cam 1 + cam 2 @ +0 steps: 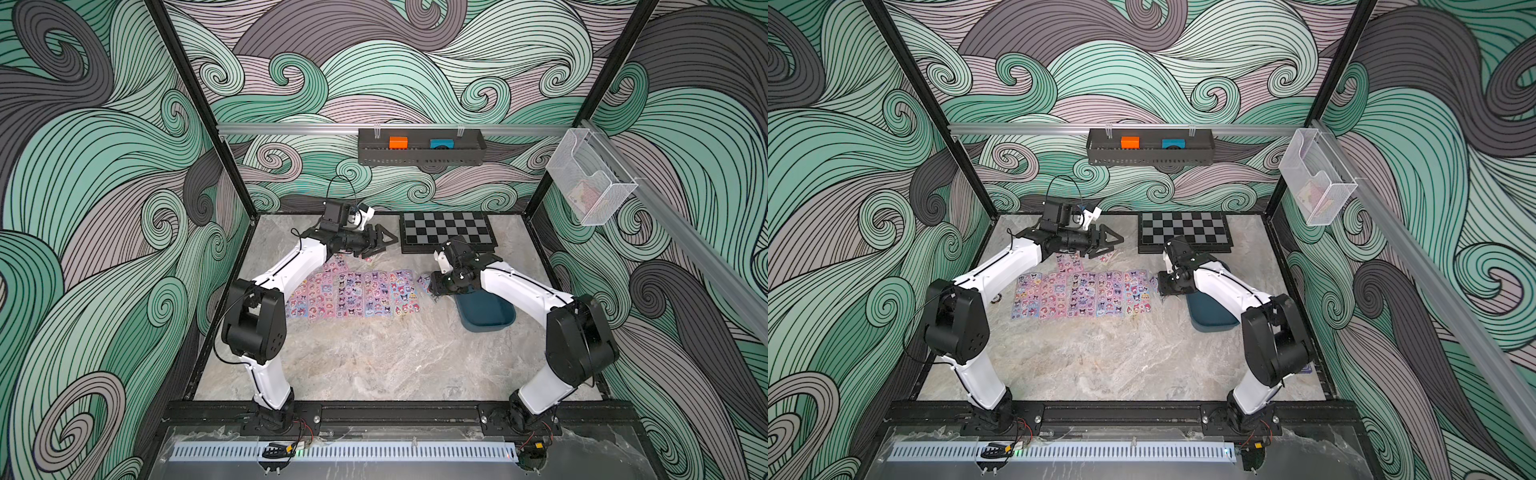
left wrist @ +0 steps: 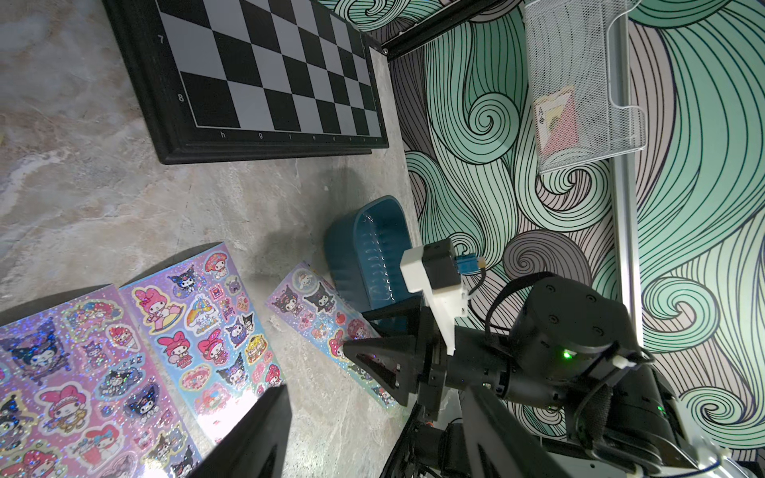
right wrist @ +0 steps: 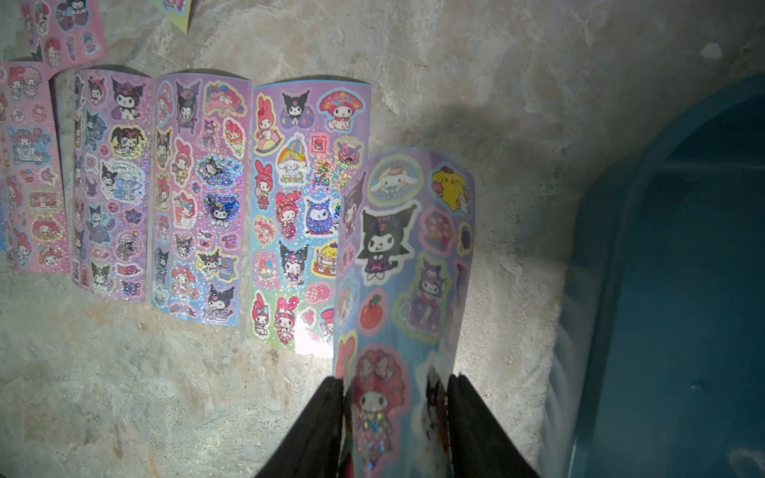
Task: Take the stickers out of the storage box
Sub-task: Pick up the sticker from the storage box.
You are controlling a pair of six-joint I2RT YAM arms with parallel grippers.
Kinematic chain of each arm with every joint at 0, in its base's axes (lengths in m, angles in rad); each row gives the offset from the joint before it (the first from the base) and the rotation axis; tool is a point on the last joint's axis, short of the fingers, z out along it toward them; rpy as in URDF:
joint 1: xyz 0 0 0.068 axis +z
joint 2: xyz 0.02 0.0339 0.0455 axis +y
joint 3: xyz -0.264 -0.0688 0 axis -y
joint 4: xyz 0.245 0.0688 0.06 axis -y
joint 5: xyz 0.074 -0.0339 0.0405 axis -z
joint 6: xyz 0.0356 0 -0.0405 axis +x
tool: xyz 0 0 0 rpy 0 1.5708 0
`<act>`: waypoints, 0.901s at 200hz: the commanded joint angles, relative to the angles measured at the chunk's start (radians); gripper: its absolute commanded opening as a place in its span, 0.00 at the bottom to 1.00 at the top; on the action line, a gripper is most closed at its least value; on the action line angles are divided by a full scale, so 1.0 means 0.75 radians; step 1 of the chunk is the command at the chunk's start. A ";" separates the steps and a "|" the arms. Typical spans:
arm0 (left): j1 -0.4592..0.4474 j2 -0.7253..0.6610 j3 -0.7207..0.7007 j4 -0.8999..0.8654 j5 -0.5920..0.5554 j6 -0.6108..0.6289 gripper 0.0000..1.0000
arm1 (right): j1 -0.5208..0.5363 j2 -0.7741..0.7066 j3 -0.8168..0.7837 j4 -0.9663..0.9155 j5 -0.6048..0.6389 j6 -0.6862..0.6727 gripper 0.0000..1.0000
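Marbled grey tabletop [image 1: 374, 361] spans the cell. Over it the left arm, elbow bent, holds the left gripper [image 1: 382, 245] raised beyond the row of glittery pink, purple and blue stickers [image 1: 353, 295], jaws apart and empty. The right arm reaches across the shallow teal plastic storage box [image 1: 486, 311]. The right gripper [image 3: 395, 380] pinches one curled sticker sheet [image 3: 405, 248] between row and box.
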 commanded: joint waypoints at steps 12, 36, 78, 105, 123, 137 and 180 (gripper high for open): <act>-0.023 0.101 0.052 -0.002 -0.012 -0.093 0.70 | 0.005 -0.155 -0.039 0.065 -0.007 0.041 0.45; -0.054 0.122 0.013 0.108 -0.033 -0.229 0.70 | 0.005 -0.250 -0.093 0.134 -0.023 0.084 0.44; -0.125 0.163 -0.037 0.395 0.014 -0.451 0.69 | 0.007 -0.376 -0.234 0.386 -0.110 0.222 0.43; -0.177 0.205 -0.029 0.519 0.037 -0.546 0.66 | 0.007 -0.414 -0.297 0.511 -0.161 0.306 0.41; -0.200 0.247 0.001 0.506 0.040 -0.554 0.60 | 0.007 -0.443 -0.327 0.559 -0.162 0.338 0.41; -0.206 0.272 0.014 0.476 0.029 -0.560 0.54 | 0.007 -0.467 -0.345 0.577 -0.145 0.348 0.40; -0.206 0.228 -0.007 0.384 -0.067 -0.512 0.54 | 0.003 -0.494 -0.367 0.569 -0.101 0.343 0.40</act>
